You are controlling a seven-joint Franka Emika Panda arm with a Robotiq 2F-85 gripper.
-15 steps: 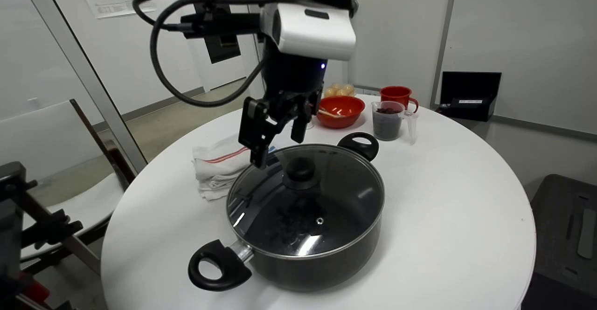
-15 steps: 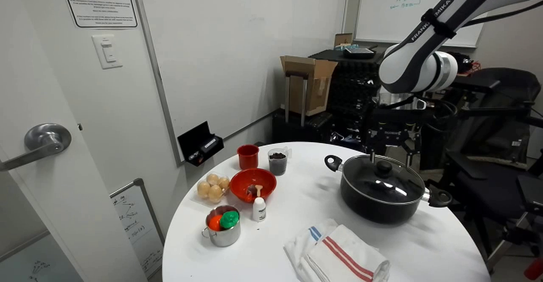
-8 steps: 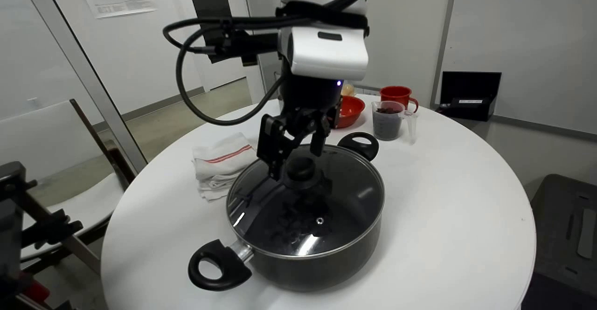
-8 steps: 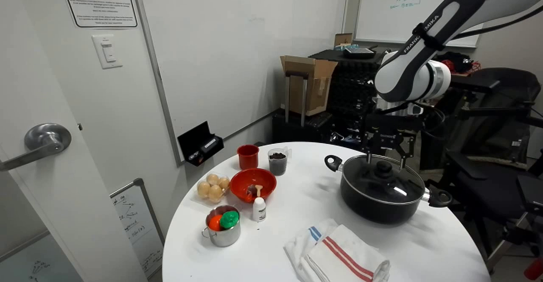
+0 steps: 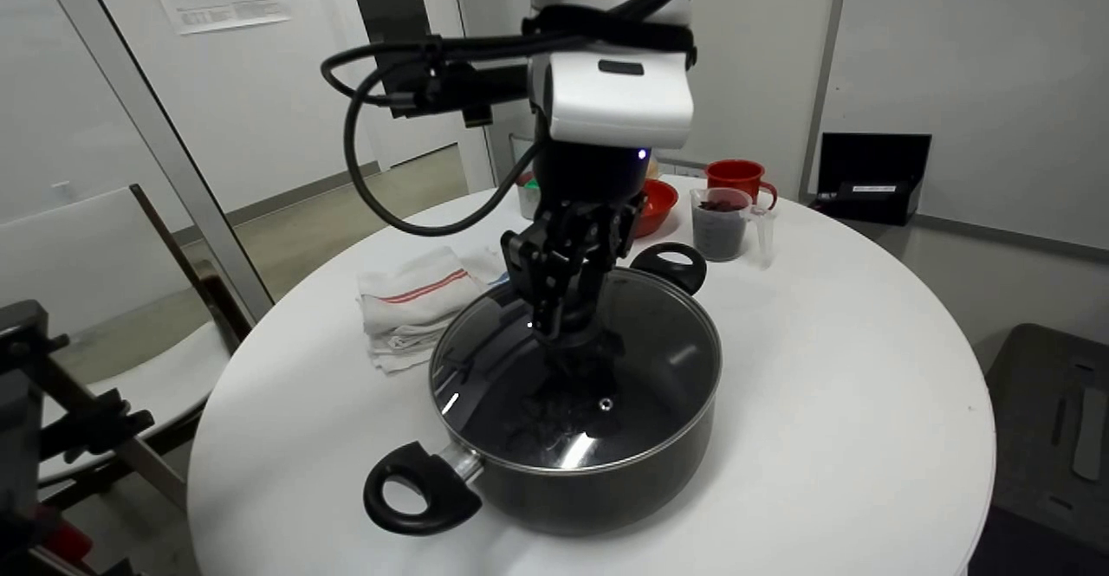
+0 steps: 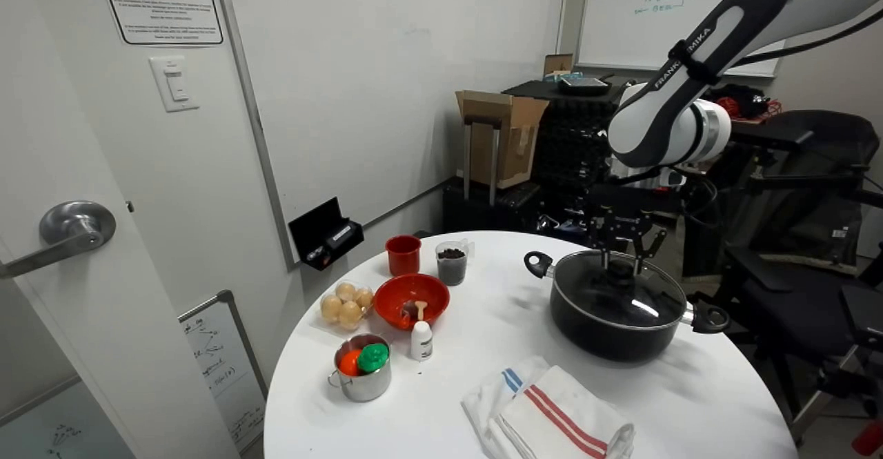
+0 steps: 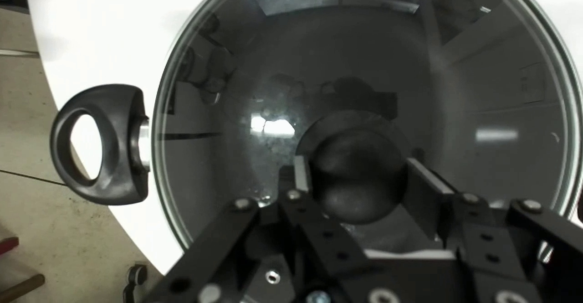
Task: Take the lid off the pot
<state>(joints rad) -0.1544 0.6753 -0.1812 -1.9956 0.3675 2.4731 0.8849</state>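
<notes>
- Since the earlier frame, the black two-fingered gripper point(image 7: 357, 175) has drawn inward onto the round black knob point(image 7: 360, 198), and the wide, two-handled black pot point(image 5: 598, 500) has shifted slightly on the round white counter point(image 5: 832, 385), its metal-rimmed glass lid point(image 5: 563, 424) moving with it.
- The counter carries the pot near its edge, with the smaller containers grouped apart from it.
- The pot stands upright; what it holds cannot be made out through the dark, reflecting glass.
- The lid sits on the pot's rim and covers it fully; in the wrist view the gripper is clamped on the knob, its pads point(image 7: 302, 175) against both sides.
- A folded white cloth point(image 6: 531, 424), striped red and blue, lies near the pot.
- A round red bowl point(image 6: 394, 292) holds a pale wooden utensil point(image 6: 421, 309) and something else too unclear to name.
- A small cylindrical metal vessel point(image 6: 365, 386) holds two rounded things side by side, an orange-red object point(image 6: 350, 362) and a green object point(image 6: 373, 357).
- A clear measuring cup point(image 6: 452, 272) holds small dark pieces point(image 6: 452, 254).
- A red cylindrical cup point(image 6: 404, 257) stands just beside the measuring cup; its inside cannot be seen clearly.
- Round pale-brown eggs point(image 6: 350, 314) lie grouped just beside the bowl.
- A small white bottle point(image 6: 421, 343) stands upright just beside the bowl.
</notes>
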